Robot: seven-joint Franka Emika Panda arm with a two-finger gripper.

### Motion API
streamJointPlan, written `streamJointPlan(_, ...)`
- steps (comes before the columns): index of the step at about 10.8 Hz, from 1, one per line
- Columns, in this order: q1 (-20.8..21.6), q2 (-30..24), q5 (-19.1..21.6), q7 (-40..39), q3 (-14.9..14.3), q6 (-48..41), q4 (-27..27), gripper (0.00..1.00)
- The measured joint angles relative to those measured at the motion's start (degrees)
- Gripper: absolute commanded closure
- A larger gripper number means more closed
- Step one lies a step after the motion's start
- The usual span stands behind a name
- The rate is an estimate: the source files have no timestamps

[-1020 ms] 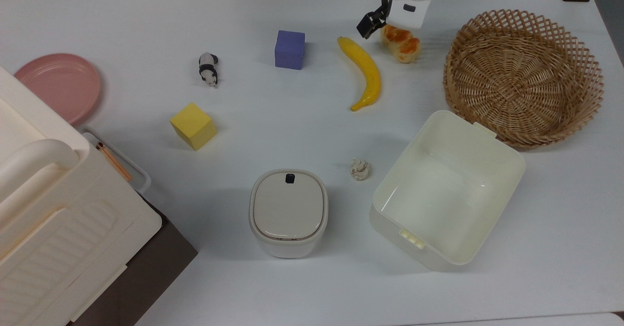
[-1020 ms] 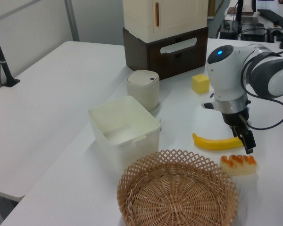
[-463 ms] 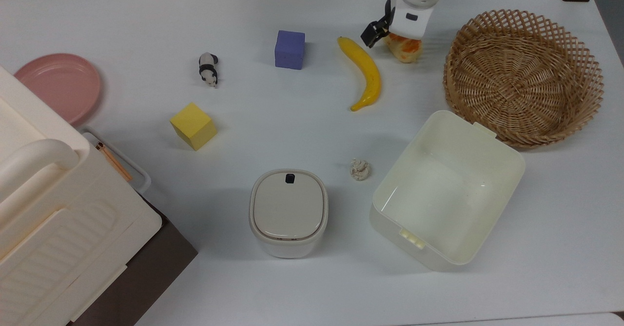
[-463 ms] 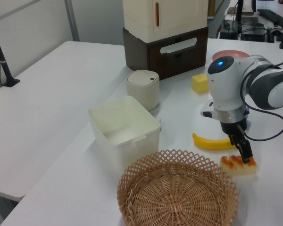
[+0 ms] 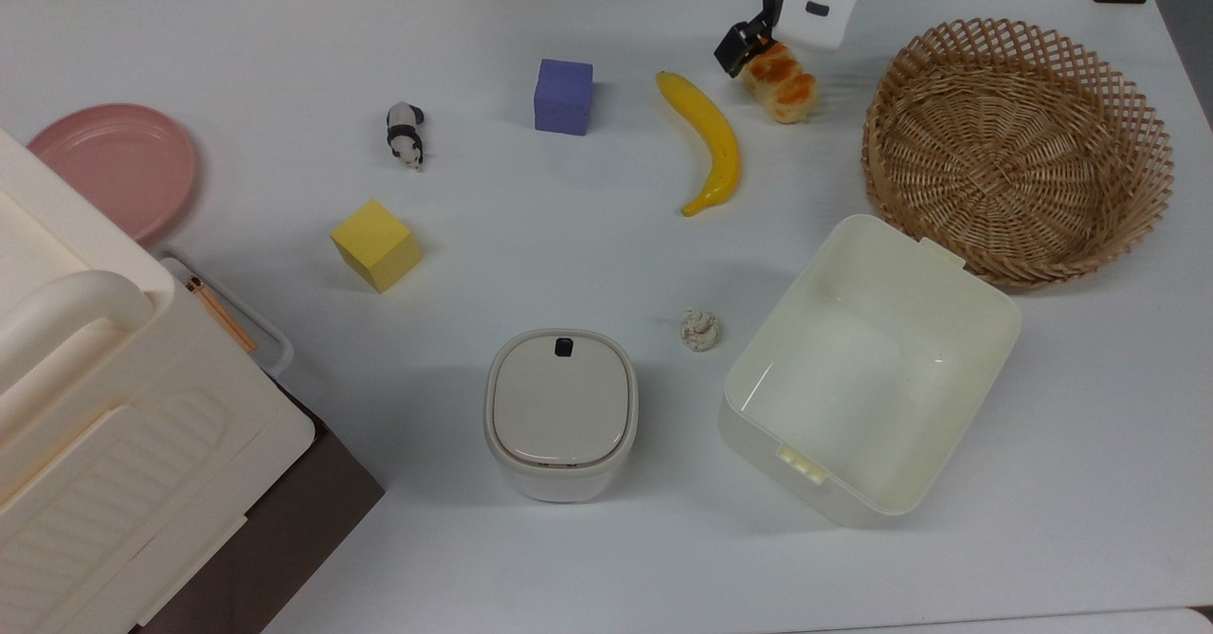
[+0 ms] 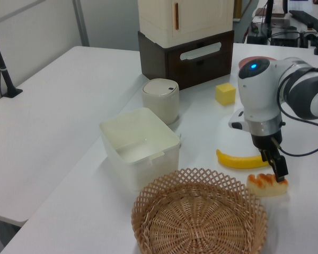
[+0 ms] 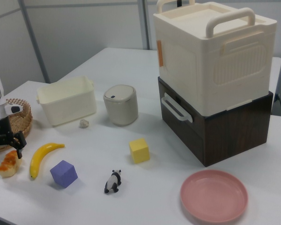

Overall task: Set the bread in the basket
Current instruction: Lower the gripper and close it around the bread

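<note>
Just beside the basket [image 5: 1019, 146], on the top view's left of its lattice-woven wicker rim, the bread [image 5: 783, 83] is seen lying on the smooth white table [image 5: 569, 217]: a small oblong loaf with pale cream sides and a glossy, segmented orange-brown top. The gripper [image 6: 276, 171] is set down at the loaf's end farther from the basket, its dark fingers [image 7: 19, 140] parted and standing at either side of that end; the loaf is not pinched. A curved yellow banana [image 5: 706, 139] lies just beyond the loaf, away from the basket.

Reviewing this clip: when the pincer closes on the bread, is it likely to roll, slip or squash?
The bread lies flat on the table on a pale, broad base, so it probably won't roll. Its glazed orange top looks glossy, so the pincer might slip there. It looks like a moulded toy, likely light and holding its shape.
</note>
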Motion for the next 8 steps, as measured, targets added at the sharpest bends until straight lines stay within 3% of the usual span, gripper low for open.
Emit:
streamJointPlan(7, 2.4, -0.1, 2.1, 0.6, 0.4, -0.7, -0.1, 0.00)
streamJointPlan(8, 2.5, 0.7, 2.1, 1.1, 0.4, 0.6, -0.1, 0.06)
